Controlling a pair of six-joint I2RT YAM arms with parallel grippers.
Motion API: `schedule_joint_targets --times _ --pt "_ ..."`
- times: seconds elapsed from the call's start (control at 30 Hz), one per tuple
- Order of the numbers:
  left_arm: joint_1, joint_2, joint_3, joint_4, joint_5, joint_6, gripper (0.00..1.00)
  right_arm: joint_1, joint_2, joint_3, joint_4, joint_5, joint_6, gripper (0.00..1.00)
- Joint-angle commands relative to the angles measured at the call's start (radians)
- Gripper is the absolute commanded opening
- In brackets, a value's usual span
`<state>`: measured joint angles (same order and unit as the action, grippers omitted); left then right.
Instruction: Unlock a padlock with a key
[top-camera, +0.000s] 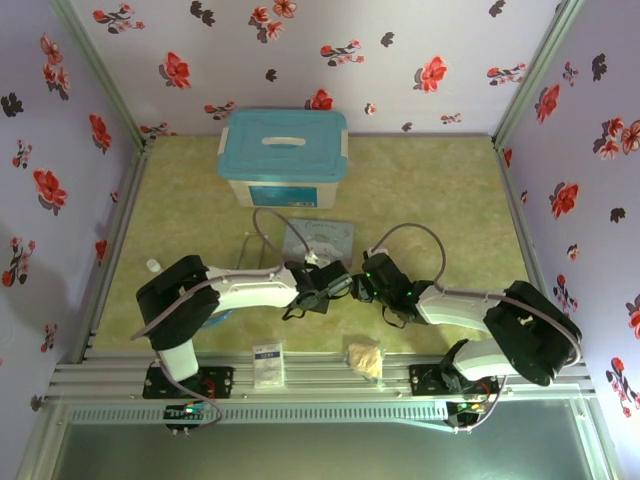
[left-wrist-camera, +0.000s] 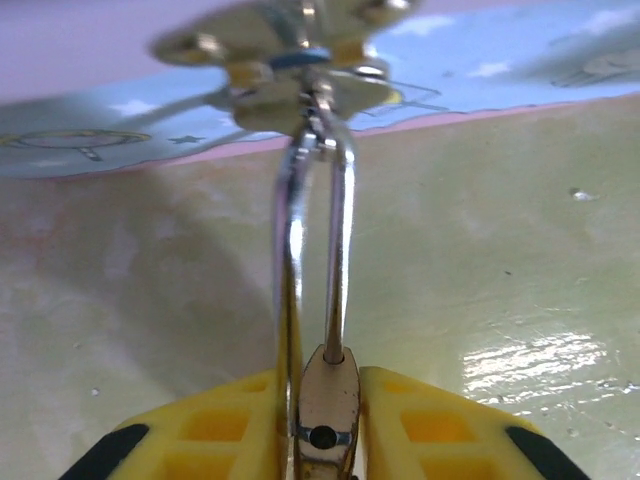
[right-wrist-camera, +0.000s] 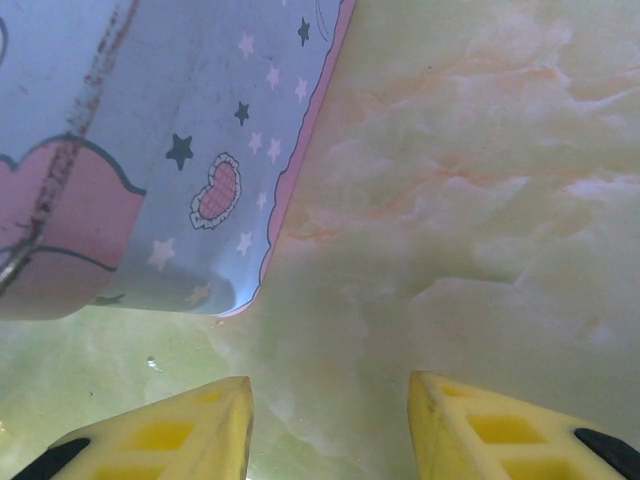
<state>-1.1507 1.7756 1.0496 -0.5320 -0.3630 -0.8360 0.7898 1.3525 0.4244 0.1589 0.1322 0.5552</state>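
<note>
Across the whole floor of the cell we list first the table (top-camera: 450, 200), a pale green marbled surface walled by flowered panels.

At its far centre stands a white storage box (top-camera: 284, 155) with a blue lid.

From the near edge we record the left arm (top-camera: 240, 288) and the right arm (top-camera: 470, 305), both reaching inward so that their wrists meet near the middle of the table.

Just beyond the wrists lies a flat, light blue cartoon tin (top-camera: 325, 235), printed with stars and edged in pink.

Left gripper (left-wrist-camera: 325, 382): its yellow fingers are pressed together on the padlock (left-wrist-camera: 328, 415), on the near side of the tin.

Right gripper (right-wrist-camera: 330, 385): its fingers stand apart with nothing between them, over bare table just right of the tin's corner.

Near the front edge, right of centre, sits a pale beige lumpy wad (top-camera: 365, 358).

Left of the wad lies a small white card (top-camera: 268, 364).

We enter the padlock as a small brass body, clamped at both sides, with its thin metal shackle (left-wrist-camera: 340, 240) pointing away from the fingers toward the tin.

At the far end of the shackle, touching it, is a blurred cluster of shiny metal pieces (left-wrist-camera: 290, 45). We cannot tell whether the key is among them.
</note>
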Motion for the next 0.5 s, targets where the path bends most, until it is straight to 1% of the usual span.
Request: schedule_joint_targets --times 0.0,0.13,0.27,0.37,0.47 --pt "-0.031 0.025 0.034 -0.051 -0.027 -0.015 0.25 -0.006 0.008 -0.017 0.021 0.030 0.018 0.45" --pt "-0.050 0.038 0.062 -0.085 -0.055 -0.020 0.25 -0.006 0.013 -0.019 0.024 0.031 0.020 0.45" --pt "-0.059 0.052 0.077 -0.106 -0.056 -0.023 0.30 -0.006 0.016 -0.021 0.030 0.025 0.023 0.45" --pt "-0.067 0.046 0.070 -0.077 -0.041 -0.022 0.33 -0.006 0.019 -0.018 0.027 0.027 0.022 0.45" --pt "-0.074 0.049 0.086 -0.086 -0.045 -0.021 0.32 -0.006 0.020 -0.018 0.025 0.026 0.022 0.45"
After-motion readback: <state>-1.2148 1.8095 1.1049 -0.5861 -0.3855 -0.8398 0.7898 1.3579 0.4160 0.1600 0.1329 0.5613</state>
